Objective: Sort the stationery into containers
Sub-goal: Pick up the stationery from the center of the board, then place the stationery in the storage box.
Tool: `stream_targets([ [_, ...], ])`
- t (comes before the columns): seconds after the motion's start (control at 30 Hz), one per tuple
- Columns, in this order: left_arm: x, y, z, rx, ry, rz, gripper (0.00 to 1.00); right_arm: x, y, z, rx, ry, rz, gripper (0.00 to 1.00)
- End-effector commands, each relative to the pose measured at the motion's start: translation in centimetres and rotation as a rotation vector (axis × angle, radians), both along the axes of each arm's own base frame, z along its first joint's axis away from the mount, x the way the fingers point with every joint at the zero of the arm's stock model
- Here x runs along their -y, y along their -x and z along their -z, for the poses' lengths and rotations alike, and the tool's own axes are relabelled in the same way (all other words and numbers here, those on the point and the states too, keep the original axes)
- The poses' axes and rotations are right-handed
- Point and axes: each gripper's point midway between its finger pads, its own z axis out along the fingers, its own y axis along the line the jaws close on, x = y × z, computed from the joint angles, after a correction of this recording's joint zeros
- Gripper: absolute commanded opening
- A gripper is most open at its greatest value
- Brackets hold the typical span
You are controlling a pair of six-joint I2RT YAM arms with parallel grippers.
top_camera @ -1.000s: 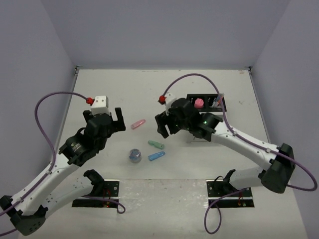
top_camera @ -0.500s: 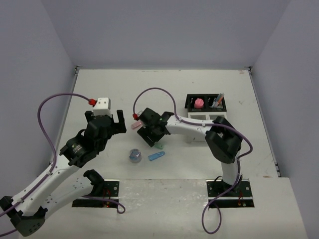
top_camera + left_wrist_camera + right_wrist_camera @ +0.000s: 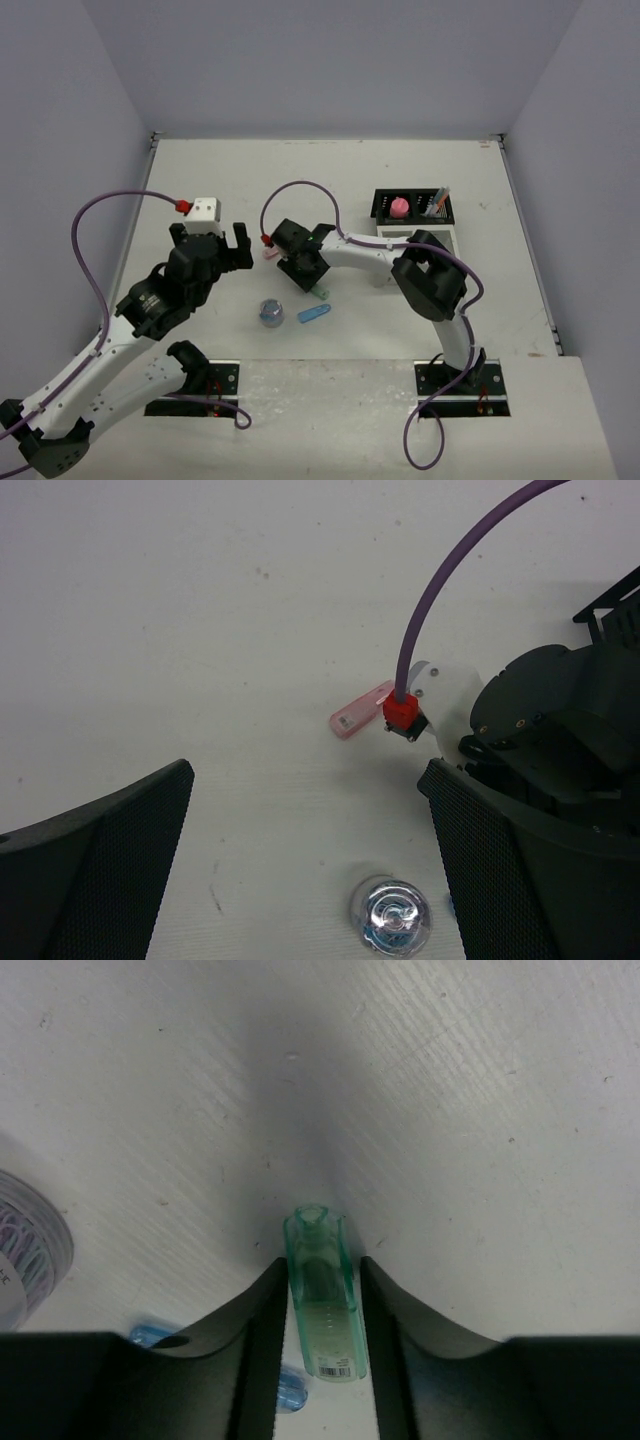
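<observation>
Down at the table, the right jaws (image 3: 318, 1305) pinch the mint capsule (image 3: 325, 1300) — the left jaws (image 3: 305, 865) gape wide, holding nothing.

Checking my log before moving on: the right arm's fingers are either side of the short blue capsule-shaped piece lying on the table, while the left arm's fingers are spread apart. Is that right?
Not quite. The colour is wrong: the right wrist view shows the right gripper with its fingers either side of the short mint-green capsule-shaped piece on the white table. The blue capsule-shaped piece lies apart, nearer the bases. The left gripper is indeed spread open.
</observation>
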Motion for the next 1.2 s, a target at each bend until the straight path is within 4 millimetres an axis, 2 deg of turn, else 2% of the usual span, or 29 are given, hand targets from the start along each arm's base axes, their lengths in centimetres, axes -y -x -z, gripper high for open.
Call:
stream_targets([
  [0.0,0.1,-0.4,-0.9,0.038,0.011,0.003,1.00,0.4,0.1,1.2,-0.008,0.051,-0.017,0.29],
  [0.07,0.1,-0.3,-1.0,0.043,0.016,0.006,1.00,0.0,-0.3,0.8,0.009,0.040,-0.012,0.20],
  [0.17,0.1,-0.3,-0.9,0.042,0.013,0.008,1.00,-0.4,-0.9,-0.9,0.051,0.006,0.000,0.15],
  [0.2,0.1,-0.4,-0.9,0.041,0.012,0.009,1.00,-0.6,-1.2,-2.1,0.078,-0.023,0.006,0.09],
  [0.27,0.1,-0.4,-0.8,0.039,0.010,0.009,1.00,-1.1,-1.7,-4.6,0.124,-0.080,0.017,0.04],
  [0.33,0.1,-0.4,-0.9,0.040,0.009,0.008,1.00,-1.5,-2.5,-9.2,0.214,-0.185,0.041,0.00],
  [0.4,0.1,-0.4,-0.8,0.039,0.008,0.010,1.00,-1.3,-3.0,-12.2,0.285,-0.248,0.062,0.00],
  [0.43,0.2,-0.4,-0.8,0.038,0.009,0.012,1.00,-0.6,-3.5,-14.7,0.345,-0.298,0.095,0.00],
  [0.5,0.1,-0.4,-0.8,0.039,0.009,0.010,1.00,0.8,-4.1,-17.1,0.425,-0.339,0.159,0.00],
  [0.53,0.1,-0.4,-0.8,0.040,0.009,0.009,1.00,2.0,-4.4,-19.4,0.484,-0.381,0.201,0.00],
  [0.6,0.1,-0.3,-0.9,0.042,0.012,0.011,1.00,5.7,-5.2,-23.7,0.637,-0.458,0.363,0.00],
  [0.73,0.3,-0.4,-0.9,0.042,0.015,0.018,1.00,11.7,-5.9,-26.8,0.835,-0.598,0.581,0.00],
  [0.77,0.3,-0.4,-0.8,0.041,0.014,0.020,1.00,12.9,-6.4,-27.1,0.873,-0.620,0.631,0.00],
  [0.9,0.5,-0.4,-0.7,0.034,0.013,0.028,1.00,17.4,-8.3,-24.2,0.872,-0.606,0.768,0.00],
  [1.0,0.5,-0.4,-0.7,0.036,0.015,0.027,1.00,18.2,-9.1,-23.4,0.886,-0.634,0.802,0.00],
  [1.17,0.7,-0.4,-0.5,0.030,0.013,0.034,1.00,19.0,-10.3,-21.0,0.892,-0.576,0.842,0.00],
])
